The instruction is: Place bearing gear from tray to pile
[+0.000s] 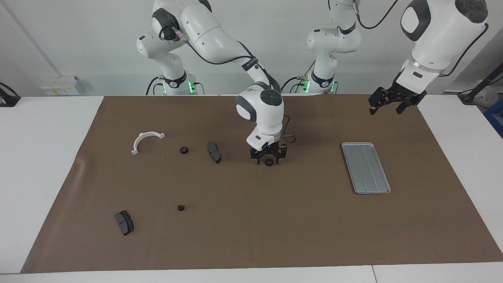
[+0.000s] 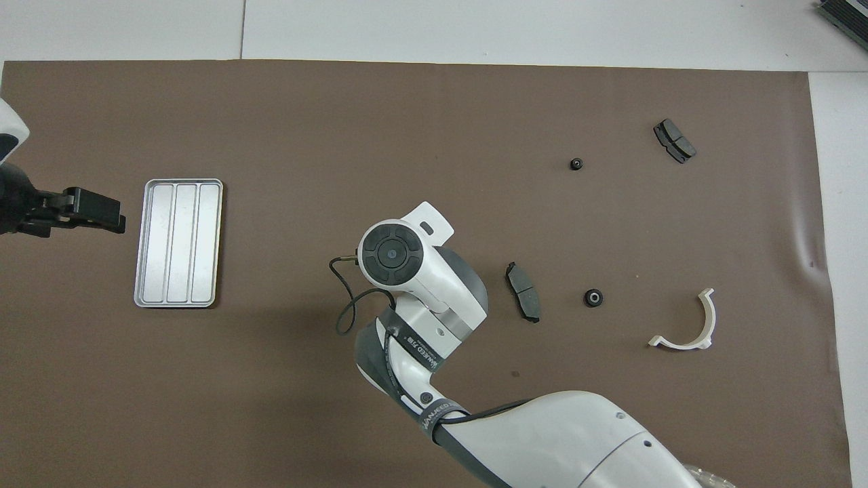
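A small black bearing gear (image 1: pixel 268 162) lies on the brown mat between the tray and the pile. My right gripper (image 1: pixel 268 158) is lowered over it, one finger on each side and a little room still showing. In the overhead view the right wrist hides the gear. The silver ridged tray (image 1: pixel 366 168) (image 2: pixel 178 242) holds nothing. The pile has a white half-ring bracket (image 1: pixel 146 140) (image 2: pixel 685 325) and a dark pad (image 1: pixel 214 152) (image 2: pixel 523 301). My left gripper (image 1: pixel 385 109) (image 2: pixel 102 211) hangs open in the air over the mat, toward its edge by the tray, holding nothing.
Two more black gears (image 1: pixel 183 150) (image 1: pixel 180 207) and a second dark pad (image 1: pixel 124 222) lie scattered at the right arm's end of the mat. A black cable (image 2: pixel 349 298) loops from the right wrist.
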Motion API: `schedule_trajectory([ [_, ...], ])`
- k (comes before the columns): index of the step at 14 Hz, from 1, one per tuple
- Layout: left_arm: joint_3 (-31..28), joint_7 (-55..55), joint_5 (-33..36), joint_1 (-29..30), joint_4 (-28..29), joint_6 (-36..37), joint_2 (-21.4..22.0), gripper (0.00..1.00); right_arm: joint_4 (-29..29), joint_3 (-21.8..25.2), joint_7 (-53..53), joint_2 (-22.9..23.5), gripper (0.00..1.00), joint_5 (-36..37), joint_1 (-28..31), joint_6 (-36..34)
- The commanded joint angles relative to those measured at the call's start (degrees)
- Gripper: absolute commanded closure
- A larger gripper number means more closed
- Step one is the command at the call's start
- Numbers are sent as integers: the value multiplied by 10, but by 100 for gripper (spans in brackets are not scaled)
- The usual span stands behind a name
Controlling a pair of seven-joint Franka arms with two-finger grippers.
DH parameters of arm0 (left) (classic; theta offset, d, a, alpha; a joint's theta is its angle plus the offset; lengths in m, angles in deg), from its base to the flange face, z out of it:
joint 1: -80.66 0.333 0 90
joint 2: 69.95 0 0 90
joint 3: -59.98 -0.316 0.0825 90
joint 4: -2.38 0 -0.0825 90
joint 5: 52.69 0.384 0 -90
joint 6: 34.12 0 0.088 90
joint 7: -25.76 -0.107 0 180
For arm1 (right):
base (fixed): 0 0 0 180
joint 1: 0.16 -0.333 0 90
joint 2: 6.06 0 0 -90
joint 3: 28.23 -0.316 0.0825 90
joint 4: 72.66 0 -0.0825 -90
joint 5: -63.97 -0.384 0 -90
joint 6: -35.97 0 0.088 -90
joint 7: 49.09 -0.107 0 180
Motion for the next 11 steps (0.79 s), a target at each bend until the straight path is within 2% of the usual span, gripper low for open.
schedule_trajectory([
  [1, -7, -2, -3, 4, 11, -37, 12, 0, 16, 0, -12, -5, 49, 13, 0, 15],
  [5, -5, 1, -3, -5, 12, -39, 12, 0, 20, 0, -13, -5, 59, 14, 0, 23],
  [6, -4, 1, -3, -6, 12, -38, 12, 0, 20, 0, -12, -5, 64, 14, 0, 23],
  [8, -3, -2, -2, -6, 15, -37, 13, 0, 14, 1, -12, -4, 82, 14, 1, 20],
  [11, 0, -2, 10, -6, 18, -36, 13, 0, 0, 4, -8, -5, 89, 42, 11, 20],
])
